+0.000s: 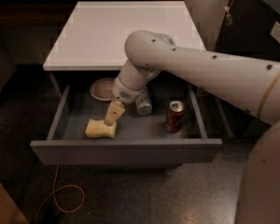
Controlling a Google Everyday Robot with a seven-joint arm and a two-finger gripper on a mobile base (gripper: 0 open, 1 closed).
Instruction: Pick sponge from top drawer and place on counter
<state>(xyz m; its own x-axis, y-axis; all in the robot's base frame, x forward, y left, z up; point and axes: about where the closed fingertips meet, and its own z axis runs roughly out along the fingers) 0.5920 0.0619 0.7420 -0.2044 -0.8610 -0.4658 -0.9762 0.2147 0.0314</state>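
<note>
The top drawer [126, 152] is pulled open and shows its grey interior. The pale yellow sponge [100, 129] lies at the drawer's front left. My gripper [113, 115] points down inside the drawer, just above and to the right of the sponge, touching or nearly touching its upper right corner. The white counter [107, 31] tops the cabinet behind the drawer and nothing rests on it. My white arm reaches in from the right, across the drawer's back half.
In the drawer there are a tan round bowl [101, 88] at the back left, a silvery can [143, 104] in the middle and a red soda can [174, 115] standing to the right. An orange cable [67, 199] lies on the dark floor. A black cabinet [261, 27] stands at the right.
</note>
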